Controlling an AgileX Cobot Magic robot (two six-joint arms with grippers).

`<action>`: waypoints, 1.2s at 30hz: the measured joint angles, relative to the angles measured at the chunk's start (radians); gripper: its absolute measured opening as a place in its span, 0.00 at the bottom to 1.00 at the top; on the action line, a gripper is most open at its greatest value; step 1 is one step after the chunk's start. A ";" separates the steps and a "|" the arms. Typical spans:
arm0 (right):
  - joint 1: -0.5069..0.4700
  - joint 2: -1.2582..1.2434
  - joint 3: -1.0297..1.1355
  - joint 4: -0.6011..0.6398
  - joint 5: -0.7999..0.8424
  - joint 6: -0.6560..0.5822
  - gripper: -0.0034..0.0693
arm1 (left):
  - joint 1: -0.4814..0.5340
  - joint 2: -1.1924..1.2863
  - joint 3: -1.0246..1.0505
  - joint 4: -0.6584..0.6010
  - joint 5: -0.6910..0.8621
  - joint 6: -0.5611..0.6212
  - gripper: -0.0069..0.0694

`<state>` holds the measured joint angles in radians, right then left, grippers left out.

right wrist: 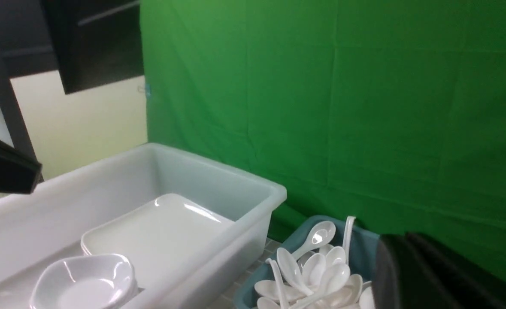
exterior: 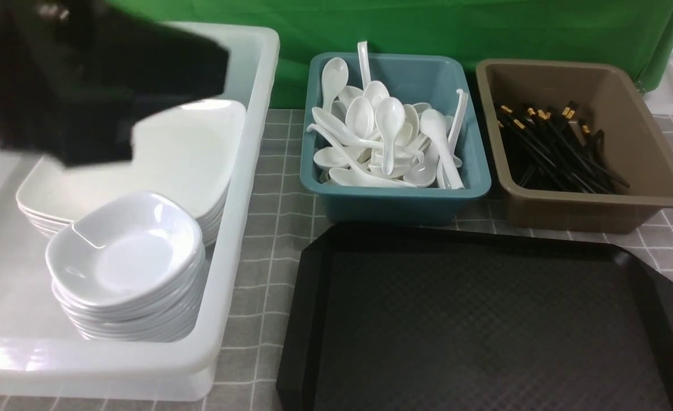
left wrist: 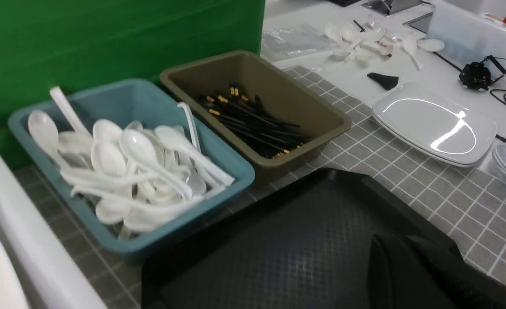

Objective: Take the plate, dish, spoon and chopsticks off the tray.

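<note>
The tray (exterior: 484,319) lies bare at the tabletop's near edge; glossy plates (exterior: 188,154) are stacked in the white bin (exterior: 256,142), slippery and breakable, best gripped at the rim. Both end effectors are pressed together, empty.

We note the tray (exterior: 484,319) nearest us on the desk (exterior: 268,228). Behind it sit two tubs side by side: the spoon tub (exterior: 396,197) left, the chopstick tub (exterior: 593,208) right. Left of all, a large bin (exterior: 222,274) holds stacked plates (exterior: 188,154) behind stacked dishes (exterior: 125,257).
</note>
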<state>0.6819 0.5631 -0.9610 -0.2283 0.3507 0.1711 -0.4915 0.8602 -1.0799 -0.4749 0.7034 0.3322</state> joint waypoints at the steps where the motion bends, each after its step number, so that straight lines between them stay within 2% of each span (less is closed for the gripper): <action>1: 0.000 -0.031 0.033 -0.001 -0.013 -0.001 0.08 | 0.000 -0.023 0.025 0.001 -0.009 -0.013 0.09; 6: 0.000 -0.175 0.156 -0.002 -0.023 -0.010 0.08 | 0.000 -0.167 0.238 0.003 -0.108 -0.073 0.09; 13: 0.000 -0.368 0.255 -0.002 -0.029 -0.028 0.08 | 0.000 -0.438 0.582 -0.022 -0.273 -0.093 0.09; 17: 0.000 -0.432 0.288 -0.003 -0.029 -0.029 0.08 | 0.000 -0.562 0.730 -0.059 -0.425 -0.096 0.09; 20: 0.000 -0.439 0.289 -0.003 -0.033 -0.029 0.09 | 0.000 -0.603 0.779 -0.065 -0.512 -0.096 0.09; 24: 0.000 -0.439 0.289 -0.003 -0.034 -0.029 0.13 | 0.000 -0.610 0.787 -0.048 -0.545 -0.096 0.09; 36: 0.000 -0.439 0.289 -0.003 -0.034 -0.029 0.18 | 0.000 -0.610 0.795 0.153 -0.549 -0.096 0.09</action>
<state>0.6819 0.1237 -0.6717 -0.2313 0.3168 0.1417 -0.4915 0.2505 -0.2847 -0.3223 0.1542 0.2359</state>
